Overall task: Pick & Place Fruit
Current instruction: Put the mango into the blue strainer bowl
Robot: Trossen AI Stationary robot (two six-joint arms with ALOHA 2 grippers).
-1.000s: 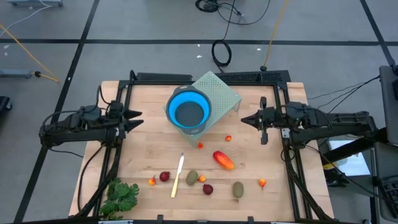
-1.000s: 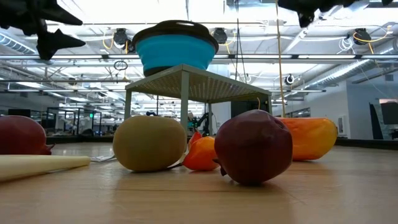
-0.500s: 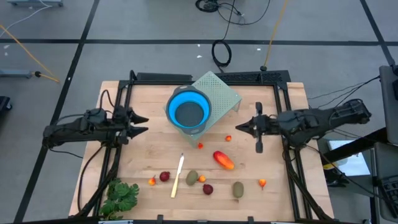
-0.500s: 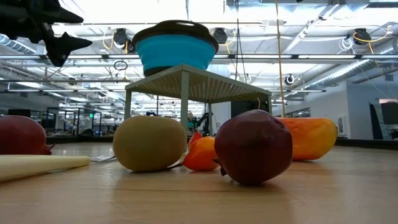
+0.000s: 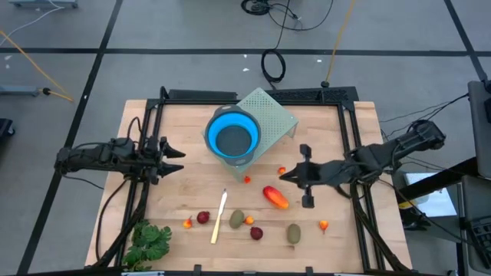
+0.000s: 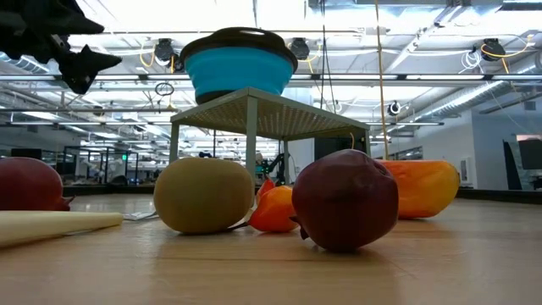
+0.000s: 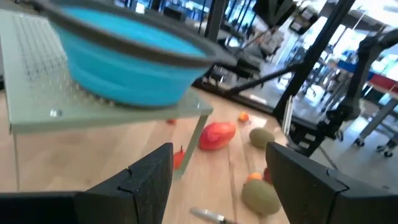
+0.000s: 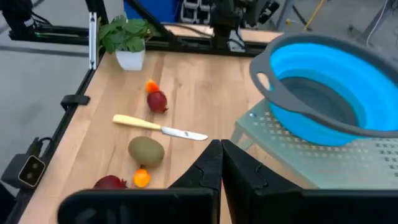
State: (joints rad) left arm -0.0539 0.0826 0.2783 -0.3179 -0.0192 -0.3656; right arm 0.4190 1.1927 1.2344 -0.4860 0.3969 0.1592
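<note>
A blue bowl (image 5: 233, 139) is seen resting on a pale perforated stand (image 5: 270, 113) toward the far middle of the wooden surface (image 5: 184, 192). The fruit is scattered on the near side of the bowl: an orange-red oblong (image 5: 275, 197) lies nearest the stand, with a tiny red bit (image 5: 246, 179) and a tiny orange bit (image 5: 281, 170) between it and the stand. Farther from the bowl, toward the near edge, a brown-green oval (image 5: 237, 219) is found touching or just beside a small orange piece (image 5: 249, 221), with a dark red ball (image 5: 256, 232) next to them, a second brown-green oval (image 5: 294, 233) and another orange piece (image 5: 323, 225) to the right, and a dark red ball (image 5: 202, 218) with an orange bit (image 5: 187, 223) to the left. A knife (image 5: 219, 216) with a cream handle is laid between these groups, and a leafy green bunch (image 5: 149, 243) sits at the near left corner. The left pincer (image 5: 176, 150) is held left of the bowl, its fingers (image 7: 140, 186) spread apart and empty. The right pincer (image 5: 285, 176) is held right of the bowl, just beside the oblong, its fingers (image 8: 208, 169) pressed together on nothing.
</note>
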